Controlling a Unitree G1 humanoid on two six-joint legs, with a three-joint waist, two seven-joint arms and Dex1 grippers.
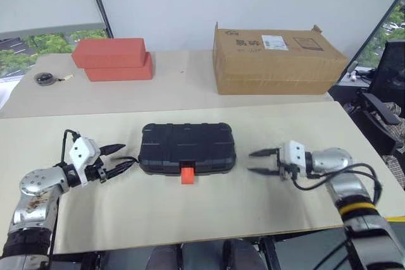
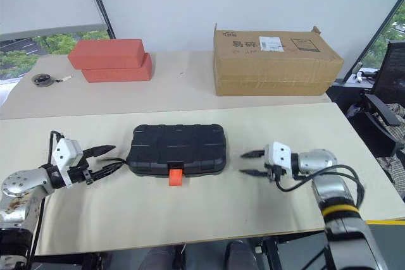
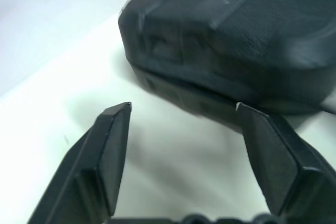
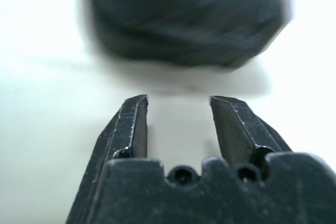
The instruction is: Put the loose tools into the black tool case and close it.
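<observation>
1. Here the left hand reaches in from the robot's left, held low over the surface and pointing almost level toward the left end of the black tool case. Its two fingers are spread and released, grasping nothing; the tips sit just beside the case's end, and the head views do not settle whether they touch it.
2. The right hand comes in from the robot's right, tipped slightly downward and pointing at the case's right end. Its fingers stand parted with bare surface between them, holding nothing, a clear gap away from the case.
3. The case lies flat in the middle of the near surface, between the two hands, its ribbed lid down and shut. The orange latch hangs at the middle of its front edge, facing the robot. Its contents are hidden.
4. Behind, on the far surface, a cardboard box sits closed to the right, two red boxes are stacked to the left, and a round dark tape measure lies further left.
</observation>
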